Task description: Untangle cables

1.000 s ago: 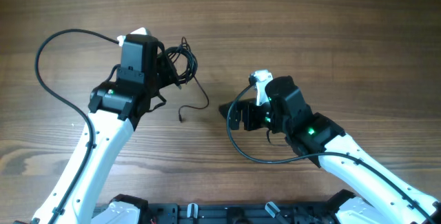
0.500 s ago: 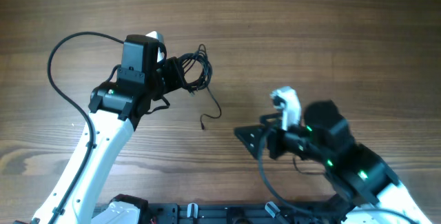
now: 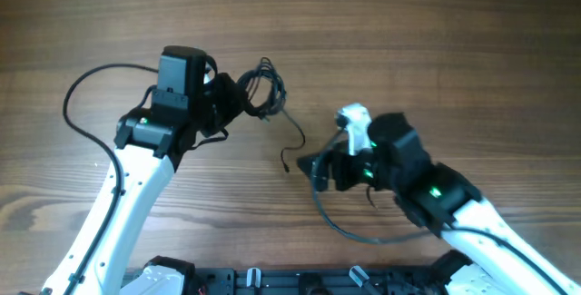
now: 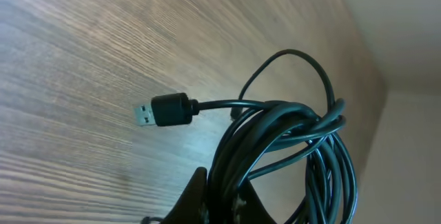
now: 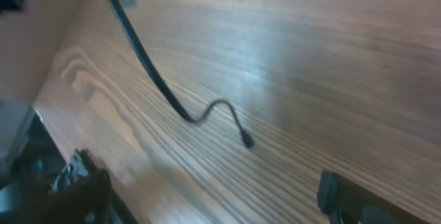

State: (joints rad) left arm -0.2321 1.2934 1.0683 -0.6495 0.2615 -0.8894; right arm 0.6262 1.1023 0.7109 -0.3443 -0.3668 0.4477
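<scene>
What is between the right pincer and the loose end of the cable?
Nothing visible. The open right pincer sits just beside the loose cable end, with only bare table between them. The rest of the cables is bundled in the left pincer.

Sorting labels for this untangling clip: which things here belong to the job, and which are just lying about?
Part of the job:
- cable bundle, pinched in the shut left claw
- its loose trailing end, tipped with a small plug
- open right claw, close to that end

Just there:
- wooden table
- thicker wrist-camera cables
</scene>
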